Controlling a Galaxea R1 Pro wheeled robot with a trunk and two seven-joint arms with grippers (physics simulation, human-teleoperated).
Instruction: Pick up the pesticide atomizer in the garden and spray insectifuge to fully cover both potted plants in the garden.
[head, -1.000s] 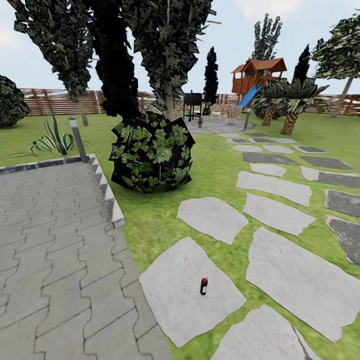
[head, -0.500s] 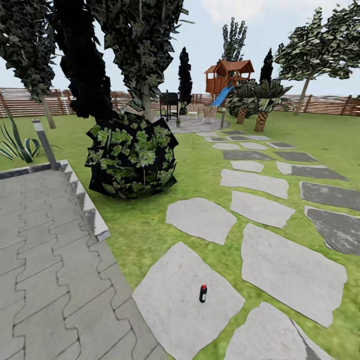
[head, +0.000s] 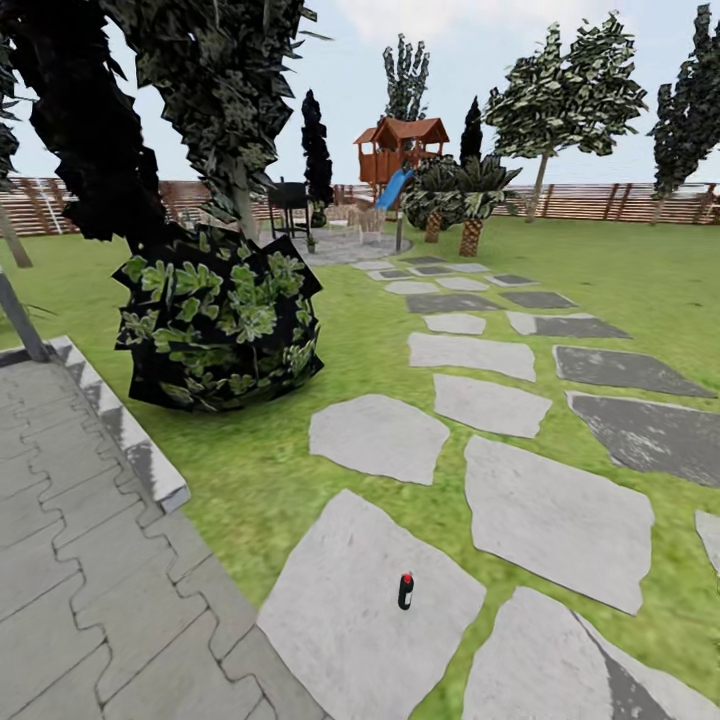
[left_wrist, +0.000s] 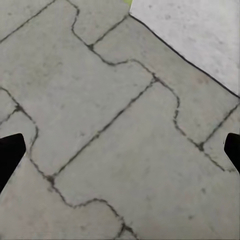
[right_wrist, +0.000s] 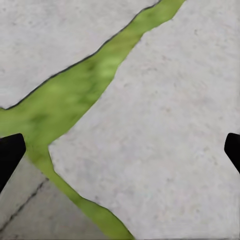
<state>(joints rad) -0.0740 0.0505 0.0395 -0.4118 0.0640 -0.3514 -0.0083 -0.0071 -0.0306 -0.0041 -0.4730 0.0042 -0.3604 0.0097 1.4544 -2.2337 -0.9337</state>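
Observation:
The pesticide atomizer (head: 405, 591), a slim dark bottle with a red top, stands upright on a pale stepping stone (head: 340, 620) close in front of me in the head view. Far off lies the round paved patio (head: 345, 248) with the black grill (head: 288, 198); a tiny green potted plant (head: 311, 243) shows beside it, too small to make out. My left gripper (left_wrist: 120, 155) hangs open over grey interlocking pavers, its dark fingertips (left_wrist: 10, 155) wide apart. My right gripper (right_wrist: 120, 155) is open above a pale slab and a strip of grass, holding nothing.
A big leafy bush (head: 220, 320) under dark trees stands left of the lawn. Grey block paving (head: 80, 560) with a raised kerb (head: 130, 440) lies at the left. Stepping stones (head: 470, 352) lead toward the patio, palms (head: 470, 195) and a wooden playhouse (head: 400, 150). A fence (head: 600, 200) closes the back.
The whole head view has swung to the right, so bush, paving and patio slid leftward in the picture. The atomizer stands unmoved on its slab.

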